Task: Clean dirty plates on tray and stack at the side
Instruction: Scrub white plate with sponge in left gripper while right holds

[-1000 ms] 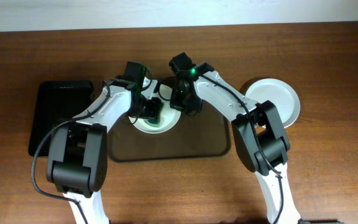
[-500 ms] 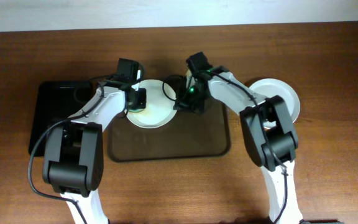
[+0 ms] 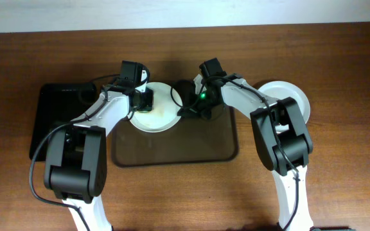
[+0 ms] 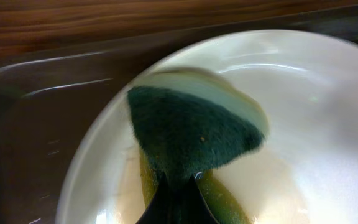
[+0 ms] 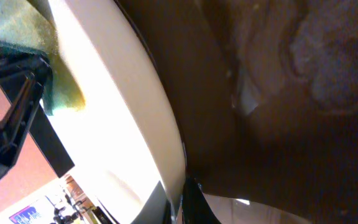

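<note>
A white plate [image 3: 161, 117] rests at the far left of the dark-brown tray [image 3: 198, 151]. My left gripper [image 3: 141, 101] is shut on a green and yellow sponge [image 4: 188, 134] and presses it onto the plate's face [image 4: 316, 124]. My right gripper [image 3: 188, 106] is shut on the plate's right rim [image 5: 166, 134]; the rim runs between its fingers [image 5: 183, 190]. The sponge also shows in the right wrist view [image 5: 55, 87]. Another white plate [image 3: 286, 102] lies on the table to the right of the tray. I see no mint-green plate.
A smaller black tray [image 3: 60, 119] lies on the table at the left, next to my left arm. The wooden table's far edge meets a pale wall just behind both grippers.
Over the last second my left gripper moved toward the tray's far left edge and the plate shifted only slightly. Since half a second ago they have barely moved.
</note>
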Available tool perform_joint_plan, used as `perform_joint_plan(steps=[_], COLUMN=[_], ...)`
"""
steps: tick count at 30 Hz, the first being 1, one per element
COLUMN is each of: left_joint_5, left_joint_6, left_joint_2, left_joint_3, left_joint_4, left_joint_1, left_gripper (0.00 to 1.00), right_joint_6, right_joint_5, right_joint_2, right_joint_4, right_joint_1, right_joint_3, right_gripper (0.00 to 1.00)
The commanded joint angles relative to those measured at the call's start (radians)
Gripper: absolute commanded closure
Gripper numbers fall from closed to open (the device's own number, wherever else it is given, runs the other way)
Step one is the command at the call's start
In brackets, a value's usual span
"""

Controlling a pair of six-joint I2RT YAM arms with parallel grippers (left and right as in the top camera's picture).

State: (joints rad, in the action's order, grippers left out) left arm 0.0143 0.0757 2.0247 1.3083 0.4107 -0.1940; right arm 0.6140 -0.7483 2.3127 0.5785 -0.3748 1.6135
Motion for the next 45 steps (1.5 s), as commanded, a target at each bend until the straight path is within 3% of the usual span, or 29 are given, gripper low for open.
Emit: perform_joint_plan(steps=[1, 5, 9, 13, 16, 20, 22, 26, 29, 31, 33, 36, 39, 42, 45], left_joint_5=[0.15, -0.245, -0.509, -0.492, -0.373, -0.056, 0.089, 0.075, -0.185, -0.375, -0.474, -0.49, -0.472, -0.34, -0.061], left_joint_6=[0.0, -0.197, -0.291, -0.222, -0.166, -0.111, -0.063, -0.064, -0.154, -0.212, -0.232, -0.223, -0.163, -0.14, -0.123], left_joint_2=[0.025, 0.025, 0.025, 0.025, 0.025, 0.025, 0.025, 0.025, 0.025, 0.025, 0.025, 0.025, 0.025, 0.025, 0.025], left_joint_3=[-0.017, -0.017, -0.017, -0.017, -0.017, -0.017, -0.017, -0.017, -0.017, -0.017, -0.017, -0.017, -0.017, -0.017, -0.017], left_joint_4=[0.183, 0.448, 0.462, 0.256, 0.063, -0.104, -0.036, 0.308, 0.459, 0.481, 0.467, 0.376, 0.166, 0.0, -0.069], left_joint_1=[0.016, 0.016, 0.016, 0.016, 0.016, 0.016, 0.016, 0.016, 0.018, 0.018, 0.019, 0.019, 0.019, 0.019, 0.019], left_gripper=[0.99, 0.99, 1.0, 1.0, 1.0, 0.99, 1.0, 0.99, 0.99, 0.99, 0.99, 1.0, 0.99, 0.99, 0.99], right_joint_6=[-0.012, -0.012, -0.012, -0.012, -0.012, -0.012, -0.013, -0.012, -0.013, -0.013, -0.013, -0.013, -0.013, -0.015, -0.016], right_joint_5=[0.053, 0.052, 0.052, 0.052, 0.052, 0.053, 0.056, 0.056, 0.052, 0.052, 0.052, 0.052, 0.053, 0.053, 0.053], right_joint_2=[0.05, 0.05, 0.05, 0.05, 0.05, 0.05, 0.05, 0.05, 0.05, 0.05, 0.05, 0.05, 0.05, 0.05, 0.05], right_joint_4=[0.016, 0.016, 0.015, 0.015, 0.016, 0.015, 0.016, 0.016, 0.016, 0.016, 0.016, 0.016, 0.016, 0.016, 0.016], right_joint_1=[-0.005, -0.006, -0.011, -0.011, -0.011, -0.011, -0.011, -0.011, -0.011, -0.011, -0.011, -0.012, -0.012, -0.012, -0.012], right_joint_3=[-0.038, -0.038, -0.038, -0.038, -0.038, -0.038, -0.038, -0.038, -0.038, -0.038, -0.038, -0.038, -0.038, -0.038, -0.038], right_gripper=[0.96, 0.96, 0.96, 0.96, 0.96, 0.96, 0.96, 0.96, 0.96, 0.96, 0.96, 0.96, 0.96, 0.96, 0.96])
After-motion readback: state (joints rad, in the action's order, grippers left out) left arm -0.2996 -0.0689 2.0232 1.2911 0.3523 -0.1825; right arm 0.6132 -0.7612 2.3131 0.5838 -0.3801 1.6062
